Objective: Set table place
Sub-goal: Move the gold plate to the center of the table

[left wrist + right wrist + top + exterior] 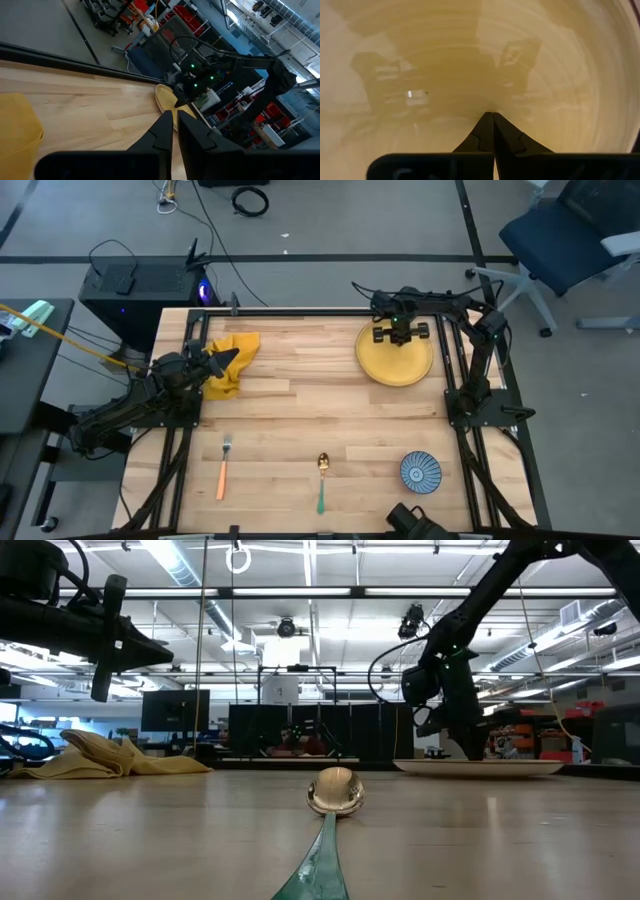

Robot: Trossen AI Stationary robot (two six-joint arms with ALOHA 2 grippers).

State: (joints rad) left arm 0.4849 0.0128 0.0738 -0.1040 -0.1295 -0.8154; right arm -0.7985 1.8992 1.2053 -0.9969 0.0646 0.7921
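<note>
A yellow plate (395,358) lies flat at the table's far right. My right gripper (400,332) stands over it, shut, its fingertips (493,116) pointing down at the plate's inner surface (485,65). A crumpled yellow napkin (233,362) lies at the far left of the table (300,410). My left gripper (175,116) hovers above the napkin, raised off the table, empty, its fingers shut but for a narrow slit. A fork with an orange handle (224,468), a spoon with a green handle (322,480) and a blue patterned bowl (420,471) lie along the near side. My right gripper comes at the plate from above with shut fingers, over the plate's far part (398,342). The plate lies flat on the table. In the low view the plate's rim (480,767) hides the fingertips, so I cannot tell whether they touch it.
Bare wood lies in the table's middle between napkin, plate and cutlery. A black box with cables (140,285) stands beyond the far left corner, and a blue office chair (570,230) beyond the far right.
</note>
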